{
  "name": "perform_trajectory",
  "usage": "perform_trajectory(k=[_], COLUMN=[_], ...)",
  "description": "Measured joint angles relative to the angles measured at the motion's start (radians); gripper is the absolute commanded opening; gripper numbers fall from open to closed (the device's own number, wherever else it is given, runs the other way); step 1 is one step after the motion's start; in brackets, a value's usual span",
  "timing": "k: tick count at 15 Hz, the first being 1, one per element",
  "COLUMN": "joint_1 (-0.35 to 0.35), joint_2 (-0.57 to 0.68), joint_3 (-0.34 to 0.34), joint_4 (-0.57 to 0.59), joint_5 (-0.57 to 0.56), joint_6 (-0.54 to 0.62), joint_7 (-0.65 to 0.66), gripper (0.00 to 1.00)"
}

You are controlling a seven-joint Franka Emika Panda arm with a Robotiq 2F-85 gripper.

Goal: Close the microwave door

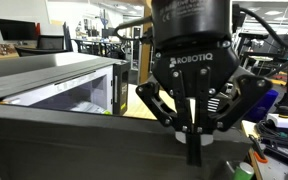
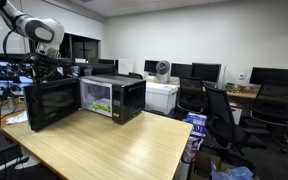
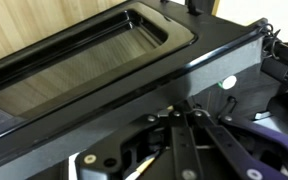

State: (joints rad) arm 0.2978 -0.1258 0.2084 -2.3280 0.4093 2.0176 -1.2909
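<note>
Shows the large flat dark grey-black microwave door (image 2: 52, 103) swung wide open from the dark grey boxy microwave (image 2: 127, 95) on the light wooden table (image 2: 114, 150). Finds black office chairs (image 2: 219, 115) and a white boxy unit (image 2: 162, 97) beyond it. Puts the black claw (image 1: 194, 152), fingers pressed together, at the door's top edge.

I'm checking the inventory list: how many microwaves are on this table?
1. The microwave stands on the wooden table, its door swung open. No other shows, though one could be hidden out of view.
</note>
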Motion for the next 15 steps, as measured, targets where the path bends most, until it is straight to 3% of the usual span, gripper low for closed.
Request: perform_trajectory(k=[9, 15], joint_1=[-0.095, -0.154], joint_2=[-0.013, 0.008], joint_3=[-0.071, -0.141], joint_4=[-0.074, -0.101], joint_5=[-0.186, -0.206], joint_6=[0.234, 0.467], joint_7=[0.089, 0.122], gripper=[0.0, 0.0])
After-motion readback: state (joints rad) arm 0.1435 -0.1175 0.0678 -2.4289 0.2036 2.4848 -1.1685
